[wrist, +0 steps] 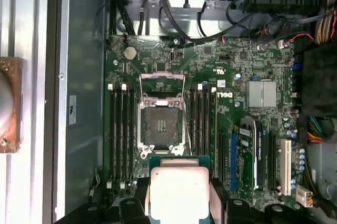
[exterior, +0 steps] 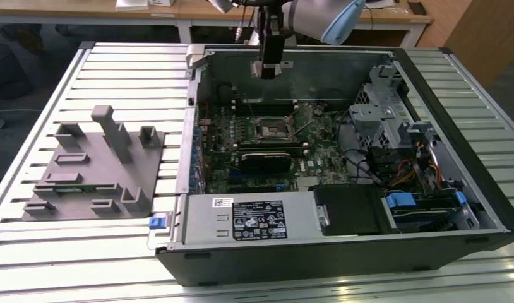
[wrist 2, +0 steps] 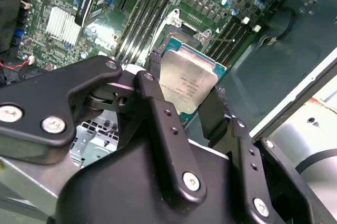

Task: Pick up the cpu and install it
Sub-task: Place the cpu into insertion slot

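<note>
Grey fixture sat on the counter at the exterior view's left. Right of it was the open computer case. You had the gripper over its far side, fingers closed partway and clamping the cpu by two edges. The cpu hung in the air above the motherboard, near the socket but apart from it. The socket looked empty, bracket open. Pick-up done, install not yet.
</note>
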`<state>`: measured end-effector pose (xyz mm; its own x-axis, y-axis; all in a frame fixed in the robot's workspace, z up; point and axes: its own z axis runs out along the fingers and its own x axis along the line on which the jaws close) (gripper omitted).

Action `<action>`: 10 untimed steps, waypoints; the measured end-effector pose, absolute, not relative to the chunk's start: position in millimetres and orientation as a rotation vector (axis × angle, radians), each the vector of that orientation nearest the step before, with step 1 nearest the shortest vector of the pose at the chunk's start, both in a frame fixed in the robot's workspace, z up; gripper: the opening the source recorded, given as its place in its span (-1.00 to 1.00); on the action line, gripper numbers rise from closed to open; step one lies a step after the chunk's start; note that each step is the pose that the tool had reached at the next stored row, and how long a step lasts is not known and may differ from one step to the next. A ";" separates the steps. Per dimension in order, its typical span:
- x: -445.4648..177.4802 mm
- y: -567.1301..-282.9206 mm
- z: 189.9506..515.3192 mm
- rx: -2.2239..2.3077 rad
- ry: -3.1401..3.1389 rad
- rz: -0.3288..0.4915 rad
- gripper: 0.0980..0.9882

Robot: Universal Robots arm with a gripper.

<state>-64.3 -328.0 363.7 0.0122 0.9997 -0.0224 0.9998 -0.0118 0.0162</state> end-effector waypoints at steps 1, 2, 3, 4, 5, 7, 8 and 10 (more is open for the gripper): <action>-64.2 -328.0 363.2 2.216 2.188 -0.007 -0.02; -64.0 -328.0 362.8 2.217 2.187 -0.007 -0.02; -63.9 -328.0 362.5 2.217 2.187 -0.007 -0.02; -63.7 -328.0 362.2 2.217 2.187 -0.007 -0.02; -63.5 -328.0 362.0 2.218 2.186 -0.007 -0.02; -63.4 -328.0 361.4 2.218 2.186 -0.007 -0.02; -63.3 -328.0 361.0 2.218 2.186 -0.007 -0.02; -63.1 -327.8 359.8 2.218 2.186 -0.007 -0.02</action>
